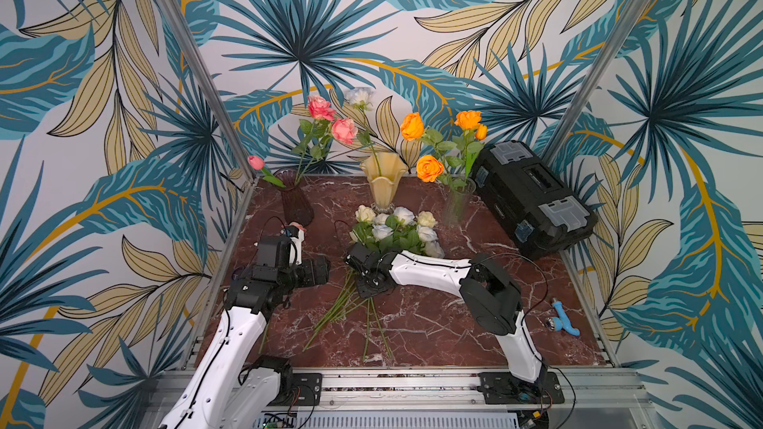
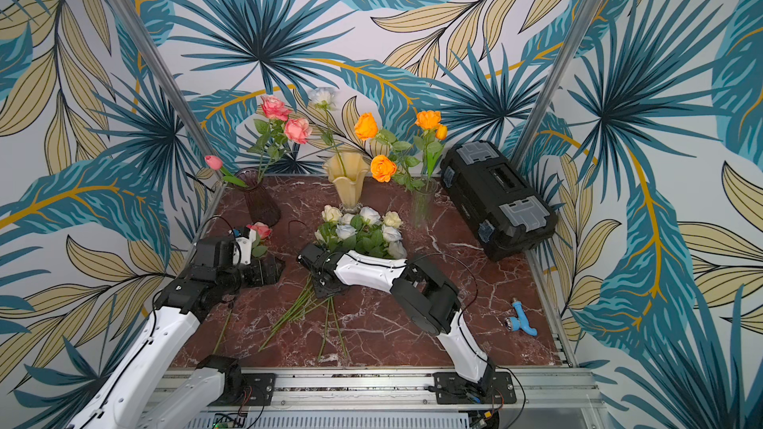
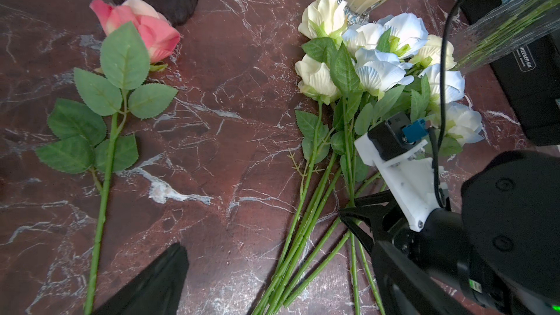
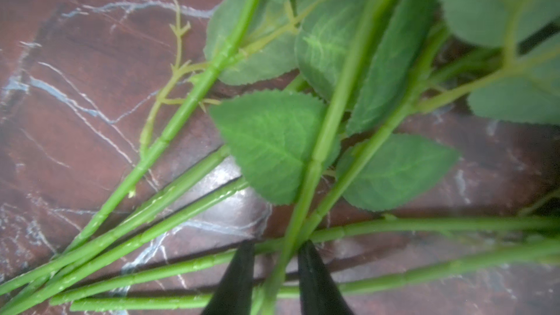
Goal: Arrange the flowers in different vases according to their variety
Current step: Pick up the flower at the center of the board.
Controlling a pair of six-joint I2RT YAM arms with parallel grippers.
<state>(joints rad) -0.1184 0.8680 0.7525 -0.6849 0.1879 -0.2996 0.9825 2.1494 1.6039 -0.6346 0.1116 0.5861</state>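
1. OK, containers first. The dark purple ribbed vase (image 1: 295,204) stands back L on the table. It holds two pink roses (image 1: 320,108) and a pink tulip bud (image 1: 256,162), which leans out over its rim.
2. The cream ruffled-rim vase (image 1: 383,185) is back centre and holds one pale-blue rose (image 1: 359,96) on a long stem.
3. The clear glass cylinder (image 1: 458,200), to its R, holds three orange roses (image 1: 429,167) and an orange tulip bud (image 1: 481,132).
4. Loose items: a bunch of white, cream & pale-blue roses (image 1: 396,226) lies flat mid-table. Its heads are just in front of the cream vase's foot, and its stems fan toward the arm bases. A lone pink rose (image 3: 145,31) lies near the purple vase's base.
5. The R gripper (image 4: 277,242) is down over the bunch's stems. Its jaws are narrowly apart, one each side of two crossing stems (image 4: 322,146), w/ a gap both sides, so not pinching.
6. The L gripper (image 1: 311,271) hovers beside the lone pink rose's stem, jaws spread wide, holding nothing.
7. Surface: a red-brown marble-look table (image 1: 433,323). A black toolbox (image 1: 532,196) w/ grey latches sits back R, and a blue tap fitting (image 1: 563,319) lies near the R edge.
8. Room: leaf-print walls (image 1: 289,26), aluminium posts (image 1: 194,59) at the back corners and a front rail (image 1: 392,383).
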